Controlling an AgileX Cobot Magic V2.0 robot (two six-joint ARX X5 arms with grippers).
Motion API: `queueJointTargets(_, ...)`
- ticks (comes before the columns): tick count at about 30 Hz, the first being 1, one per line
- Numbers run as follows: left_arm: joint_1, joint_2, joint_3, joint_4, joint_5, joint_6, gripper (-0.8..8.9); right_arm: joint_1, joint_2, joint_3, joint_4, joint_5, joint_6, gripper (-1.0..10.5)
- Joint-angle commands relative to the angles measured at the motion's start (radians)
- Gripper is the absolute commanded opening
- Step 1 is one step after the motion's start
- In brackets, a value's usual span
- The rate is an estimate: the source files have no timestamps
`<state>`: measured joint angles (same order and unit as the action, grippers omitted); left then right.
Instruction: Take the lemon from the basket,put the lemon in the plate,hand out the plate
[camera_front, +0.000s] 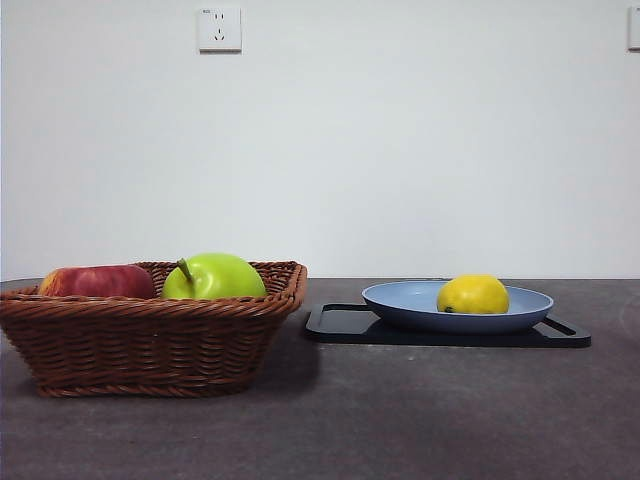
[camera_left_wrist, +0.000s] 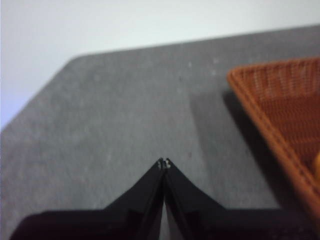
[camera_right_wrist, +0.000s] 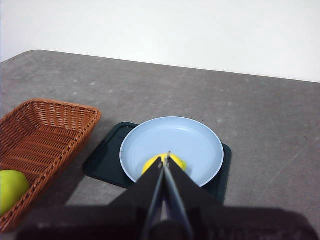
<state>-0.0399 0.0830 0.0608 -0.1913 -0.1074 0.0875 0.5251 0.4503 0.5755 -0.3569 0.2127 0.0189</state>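
Lemon: lies in plate, so placing step looks done. Plate: sits on black tray, beside basket; hand-out remains, I judge. Basket: holds green apple, red apple. Right gripper: jaws pressed together, empty, held back from lemon, pointing toward it, well placed for my reach to plate rim. Left gripper: jaws pressed together, empty, over bare table near basket corner, moving.

White wall — socket — grey table
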Motion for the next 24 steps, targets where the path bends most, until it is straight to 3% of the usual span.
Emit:
queueJointTargets(1,0.018,-0.003,-0.009,0.018,0.011,-0.017,0.08,0.006,0.001,0.009,0.012,0.003,0.013,0.0)
queueJointTargets(24,0.071,-0.081,-0.054,0.019,0.06,-0.043,0.08,0.006,0.001,0.009,0.013,0.003,0.013,0.0)
